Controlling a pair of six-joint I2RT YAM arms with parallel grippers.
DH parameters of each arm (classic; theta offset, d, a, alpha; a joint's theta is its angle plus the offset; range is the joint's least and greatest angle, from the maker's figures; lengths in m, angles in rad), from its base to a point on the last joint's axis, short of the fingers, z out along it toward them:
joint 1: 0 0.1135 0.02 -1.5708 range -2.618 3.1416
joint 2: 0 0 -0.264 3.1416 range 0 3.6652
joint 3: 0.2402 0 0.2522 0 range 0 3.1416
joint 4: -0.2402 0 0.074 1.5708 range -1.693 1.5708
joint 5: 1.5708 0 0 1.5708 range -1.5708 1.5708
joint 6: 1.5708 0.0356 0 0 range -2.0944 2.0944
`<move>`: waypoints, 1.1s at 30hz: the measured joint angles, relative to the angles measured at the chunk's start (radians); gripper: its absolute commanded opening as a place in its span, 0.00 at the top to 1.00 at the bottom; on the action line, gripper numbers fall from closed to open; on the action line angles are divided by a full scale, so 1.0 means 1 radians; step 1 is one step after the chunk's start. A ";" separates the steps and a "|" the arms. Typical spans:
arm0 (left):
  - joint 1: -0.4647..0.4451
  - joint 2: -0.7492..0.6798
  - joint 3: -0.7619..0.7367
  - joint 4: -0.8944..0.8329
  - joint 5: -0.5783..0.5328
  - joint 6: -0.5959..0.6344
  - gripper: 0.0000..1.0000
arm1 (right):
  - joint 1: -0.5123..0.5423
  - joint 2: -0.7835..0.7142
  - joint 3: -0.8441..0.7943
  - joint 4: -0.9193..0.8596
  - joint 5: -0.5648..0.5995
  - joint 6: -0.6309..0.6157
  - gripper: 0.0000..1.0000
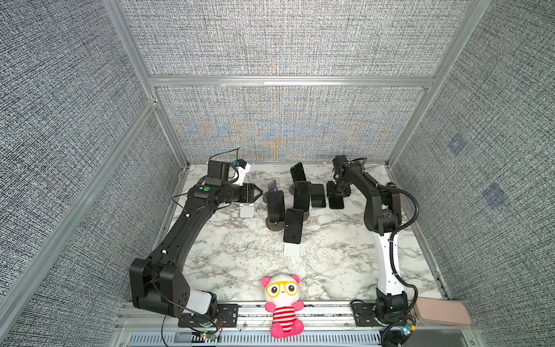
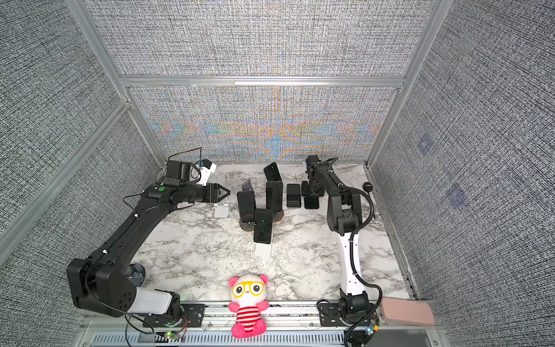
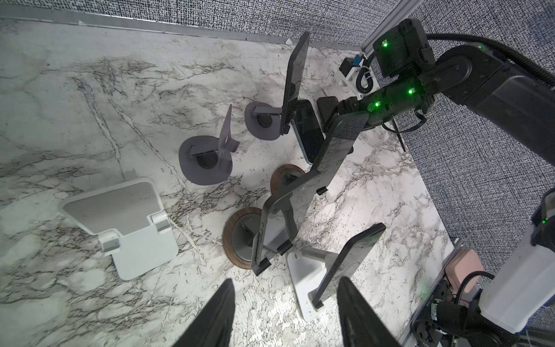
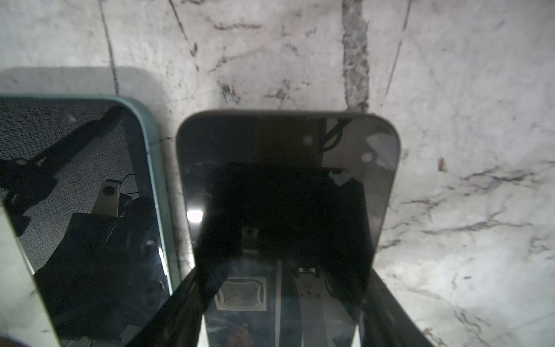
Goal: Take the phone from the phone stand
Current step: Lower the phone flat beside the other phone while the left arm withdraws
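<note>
Since the black phone (image 4: 288, 180) is already clear of any stand, the step in hand is judged to be the set-down. Right gripper (image 4: 285, 270) is seen low at the back right of the marble tabletop (image 4: 465, 120). Its fingers (image 4: 174, 309) are pressed to the phone's two long edges, and the phone is held face up, flat or nearly so. Contact with the tabletop cannot be told. Teal-cased phone (image 4: 90, 210) lies flat just beside it, with a narrow gap between. Left gripper (image 3: 286, 280) is noted half spread and empty, near the empty white stand (image 3: 126, 222), well apart from the work.

Advice:
- Phone to be lowered level until its back is fully borne.
- Fingers to be spread only then.
- Sideways drift toward the teal case to be avoided.
- Withdrawal to be made straight up.
</note>
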 measured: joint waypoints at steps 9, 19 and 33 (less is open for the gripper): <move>0.000 -0.008 0.000 0.000 0.000 0.004 0.44 | 0.001 0.000 0.003 -0.014 0.003 0.007 0.25; 0.000 -0.009 0.003 -0.013 0.000 0.004 0.44 | 0.005 0.000 0.020 -0.032 0.003 0.006 0.23; 0.000 -0.027 0.004 -0.019 0.002 0.007 0.40 | -0.014 -0.126 -0.019 -0.065 0.006 -0.012 0.11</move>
